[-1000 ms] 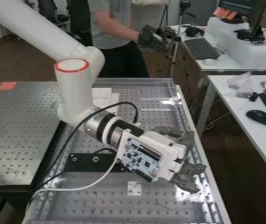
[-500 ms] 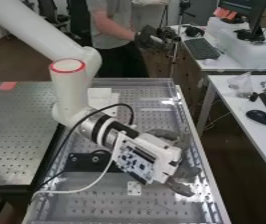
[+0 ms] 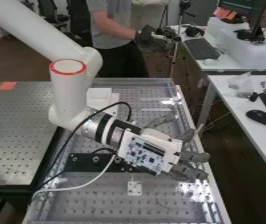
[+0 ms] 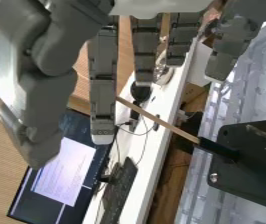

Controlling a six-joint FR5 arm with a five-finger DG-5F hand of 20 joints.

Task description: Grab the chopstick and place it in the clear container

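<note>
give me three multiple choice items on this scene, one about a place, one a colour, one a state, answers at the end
1. Where is the circuit board?
A) on the floor
B) on the back of the hand
C) on the keyboard

2. What colour is the chopstick's long bare part?
A) light brown
B) green
C) blue

3. How are the four fingers beside the thumb?
A) clenched in a fist
B) crossed
C) extended

1 B: the board covers the hand's back in the high view.
2 A: the wrist view shows pale wood.
3 C: they hang nearly straight in the wrist view.
</note>
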